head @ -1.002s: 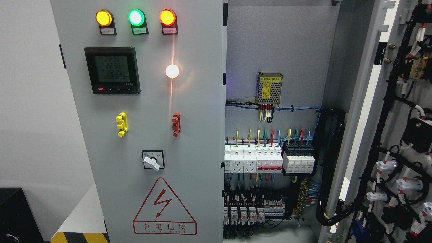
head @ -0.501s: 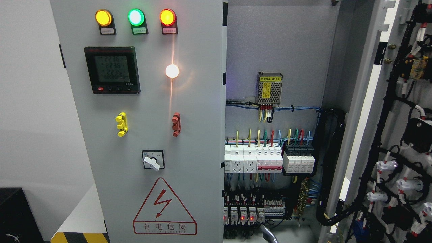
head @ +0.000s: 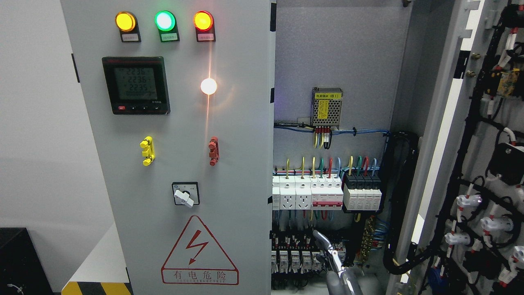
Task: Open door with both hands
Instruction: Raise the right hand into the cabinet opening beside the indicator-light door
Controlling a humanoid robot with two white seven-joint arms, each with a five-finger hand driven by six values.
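The grey electrical cabinet has two doors. Its left door (head: 237, 135) faces me with three indicator lamps, a meter (head: 136, 85), a yellow handle (head: 147, 150), a red handle (head: 213, 150) and a rotary switch (head: 185, 194). Its right door (head: 440, 135) stands swung wide open at the right, wiring showing on its inner side. My right hand (head: 333, 262) rises from the bottom edge just right of the left door's free edge, in front of the lower breakers. Its fingers (head: 323, 241) stretch up and left and hold nothing. The left hand does not show.
Inside the cabinet are a power supply (head: 326, 107), rows of breakers (head: 327, 192) and coloured wires. A thick black cable bundle (head: 403, 196) runs along the right inner wall. A black box (head: 20, 262) and hazard-striped floor tape (head: 98, 288) lie at the lower left.
My right hand has come up from the bottom edge into the open cabinet bay, higher now than half a second ago. The doors have not moved.
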